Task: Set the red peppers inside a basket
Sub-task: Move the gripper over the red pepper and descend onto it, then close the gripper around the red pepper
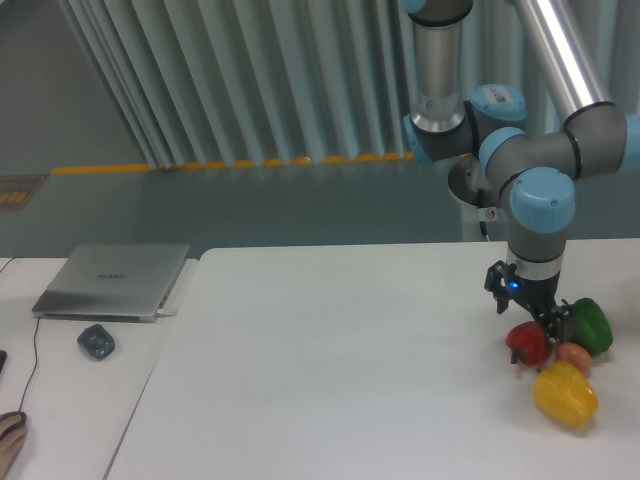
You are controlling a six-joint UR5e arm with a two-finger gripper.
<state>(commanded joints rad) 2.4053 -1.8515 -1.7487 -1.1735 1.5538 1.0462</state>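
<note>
Claw [541, 325] low over half-hidden red pepper [526, 343], grip state unclear.

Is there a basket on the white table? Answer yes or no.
No. The white table holds only the red pepper, green pepper, yellow pepper and a small orange ball.

Red pepper [526, 343], yellow pepper [565, 393]

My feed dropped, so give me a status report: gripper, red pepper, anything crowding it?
Gripper low over the red pepper, jaw state unclear. Pepper on the table, not lifted. Green pepper, small orange ball, yellow pepper packed close beside it. No basket in view.
</note>
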